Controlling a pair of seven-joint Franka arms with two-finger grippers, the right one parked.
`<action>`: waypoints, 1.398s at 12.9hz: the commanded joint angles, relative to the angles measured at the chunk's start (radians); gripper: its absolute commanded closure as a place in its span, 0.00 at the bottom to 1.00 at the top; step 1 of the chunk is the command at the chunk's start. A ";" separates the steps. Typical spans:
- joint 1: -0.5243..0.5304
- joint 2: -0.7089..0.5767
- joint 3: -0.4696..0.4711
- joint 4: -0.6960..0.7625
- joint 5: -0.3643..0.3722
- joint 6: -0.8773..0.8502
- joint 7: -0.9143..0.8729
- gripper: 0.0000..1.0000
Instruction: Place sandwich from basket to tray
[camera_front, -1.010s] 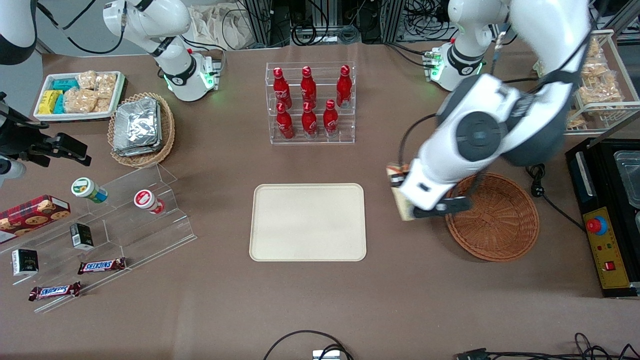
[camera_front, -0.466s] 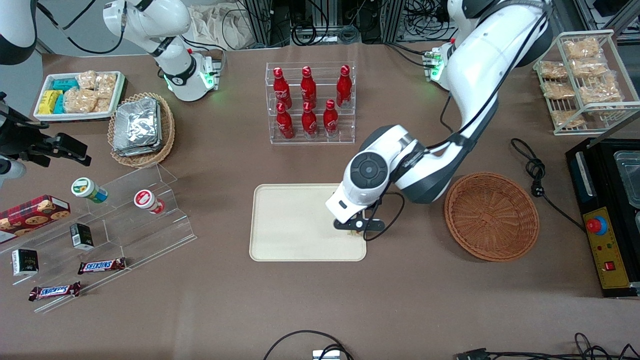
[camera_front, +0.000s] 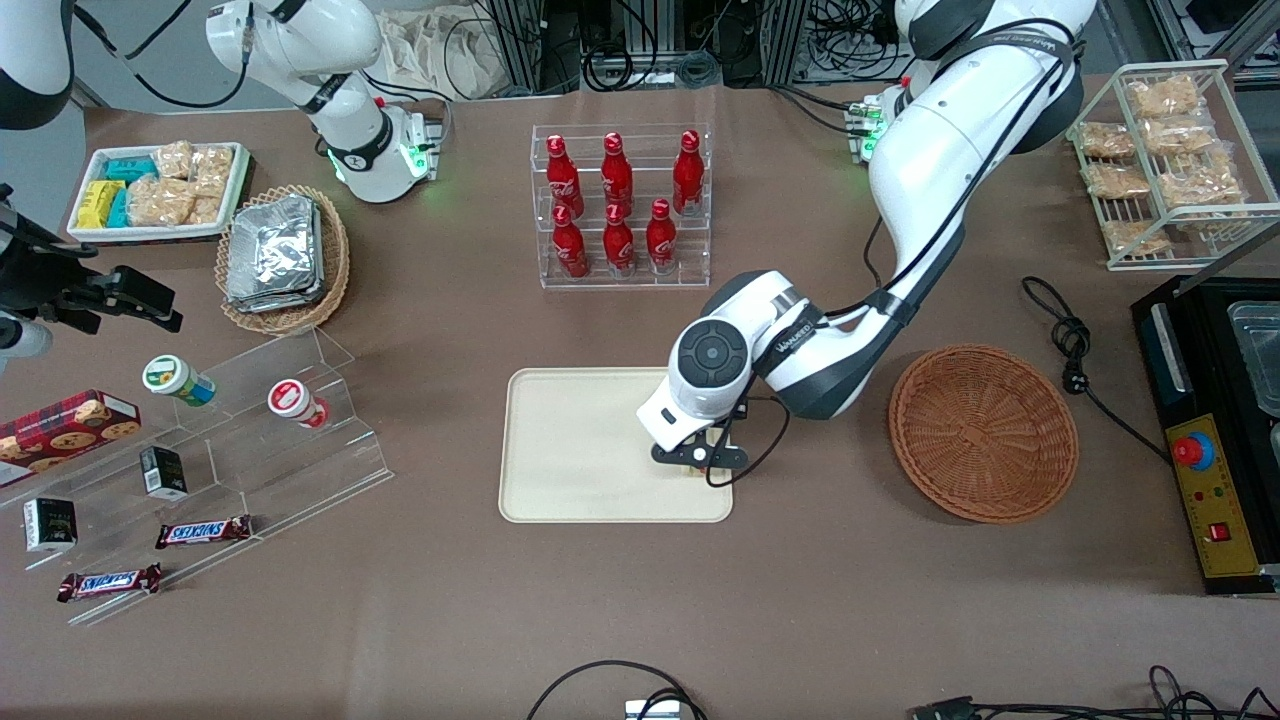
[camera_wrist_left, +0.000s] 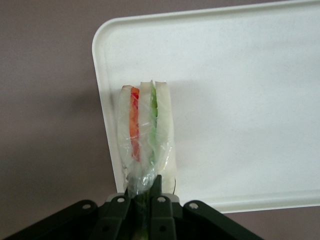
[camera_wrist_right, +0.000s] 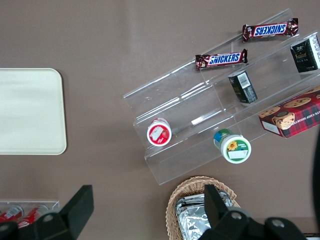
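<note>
Placement stage, judging by the layout. Starting with the tray (camera_front: 580, 450): lying flat on the counter (camera_front: 850, 620), nothing resting on its cream surface. Moving on to the end effector (camera_front: 695, 458): hanging over the tray's edge toward the working arm's end, close to the corner nearer the front camera, fingers pressed together and pinching the sandwich (camera_wrist_left: 145, 130) by the gathered clear wrap at one narrow end. Dangling edge-on from that pinch, showing white bread around an orange-red layer and a green layer, overlapping the tray's rim in the wrist view; touching the tray or hovering just above it, impossible to tell. Ending at the basket (camera_front: 940, 400): sitting well apart toward the working arm's end, showing only bare weave.

Judging the sandwich as light, soft and easily crushed, with slippery film around it. Gripping the bunched wrap is sparing the bread, but risking a swing or a slip. Probably calling for a low, gentle release farther in over the tray, away from the rim, to avoid tipping onto the counter.
</note>
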 joint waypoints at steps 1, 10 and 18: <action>-0.018 0.008 0.036 -0.008 0.015 -0.001 0.002 0.01; 0.098 -0.206 0.014 -0.104 -0.005 -0.067 -0.003 0.00; 0.620 -0.699 -0.240 -0.522 -0.239 -0.114 0.224 0.00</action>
